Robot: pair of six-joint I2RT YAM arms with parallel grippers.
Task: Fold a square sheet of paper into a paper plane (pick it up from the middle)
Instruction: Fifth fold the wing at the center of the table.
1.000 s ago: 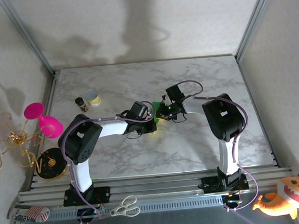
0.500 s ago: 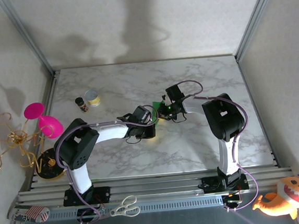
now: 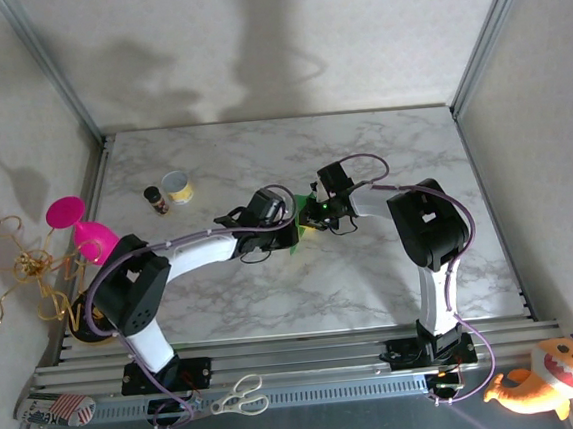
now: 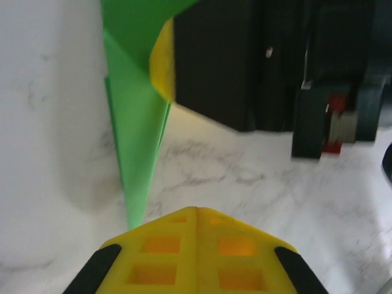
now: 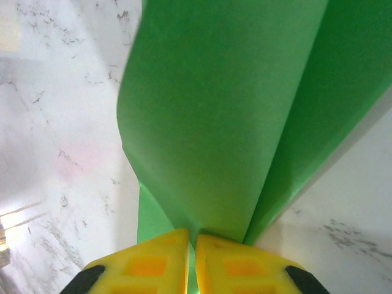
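Green paper plane [image 4: 138,141]: a thin point from the left wrist, broad folds from the right. The right claw [image 5: 191,237] pinches it; the left claw [image 4: 197,213] is closed, seemingly empty.

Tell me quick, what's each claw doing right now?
Left gripper: closed; whether it pinches the green paper cannot be told.
Right gripper: closed on the green paper.

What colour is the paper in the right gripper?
Plain bright green; the paper shows best in the right wrist view.
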